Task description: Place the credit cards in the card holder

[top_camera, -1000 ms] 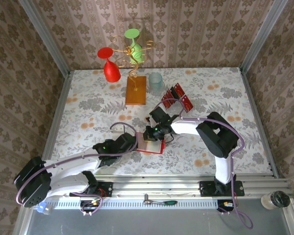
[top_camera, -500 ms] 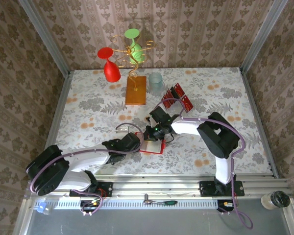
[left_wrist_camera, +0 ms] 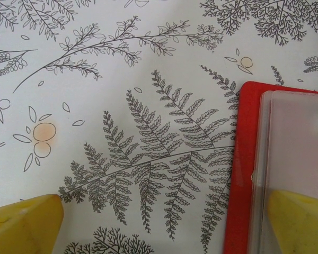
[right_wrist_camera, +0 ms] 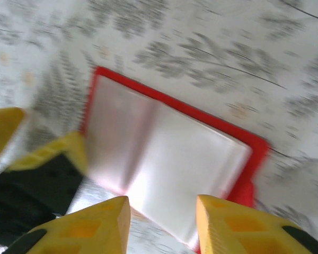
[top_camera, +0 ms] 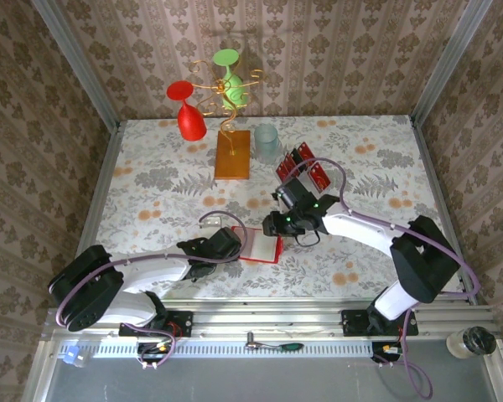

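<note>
Right gripper [right_wrist_camera: 161, 211] was pinched shut over the card holder [top_camera: 261, 248] a sec ago. Now its jaws stand part-way apart w/ nothing between, and it's lifted a bit, still right over the holder's edge. Holder lies open, pale inside up. Left gripper [left_wrist_camera: 161, 211] gapes wide, empty, one finger [left_wrist_camera: 297, 217] over the holder's edge, prob. steadying it. Holder's right edge looks next.

White shells and black joint housings cover the left arm [top_camera: 147, 272] and right arm [top_camera: 362, 229]; a purple cable [top_camera: 211, 215] loops along each. Black bases [top_camera: 377, 322] sit on a silver rail [top_camera: 268, 312] at the surface's [top_camera: 151, 172] near edge. The left hand [left_wrist_camera: 164, 227] and right hand [right_wrist_camera: 161, 222] have blunt yellow wedge fingers [left_wrist_camera: 24, 225].
</note>
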You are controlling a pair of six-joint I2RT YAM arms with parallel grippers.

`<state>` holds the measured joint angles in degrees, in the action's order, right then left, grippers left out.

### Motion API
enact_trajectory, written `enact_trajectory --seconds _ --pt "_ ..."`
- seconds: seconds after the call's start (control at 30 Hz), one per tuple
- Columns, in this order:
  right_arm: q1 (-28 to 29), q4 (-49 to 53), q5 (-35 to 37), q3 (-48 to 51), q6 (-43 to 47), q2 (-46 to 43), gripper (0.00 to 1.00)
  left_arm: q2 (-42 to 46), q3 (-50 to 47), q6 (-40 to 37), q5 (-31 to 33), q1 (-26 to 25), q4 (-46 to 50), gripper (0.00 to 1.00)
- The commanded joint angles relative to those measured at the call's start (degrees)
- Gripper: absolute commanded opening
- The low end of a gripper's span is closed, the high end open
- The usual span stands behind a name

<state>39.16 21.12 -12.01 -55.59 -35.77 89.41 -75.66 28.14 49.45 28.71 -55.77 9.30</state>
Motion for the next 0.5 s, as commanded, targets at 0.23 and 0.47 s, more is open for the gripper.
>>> enact_trajectory --seconds 0.23,0.47 --pt "-0.05 4.69 6.31 4.91 2.65 0.97 0.21 -0.67 -0.36 0.47 0.21 0.22 -0.43 1.00" --pt "-1.86 5.78 7.01 4.12 4.73 1.14 0.00 -0.89 0.35 0.00 -0.06 0.05 -0.33 1.00"
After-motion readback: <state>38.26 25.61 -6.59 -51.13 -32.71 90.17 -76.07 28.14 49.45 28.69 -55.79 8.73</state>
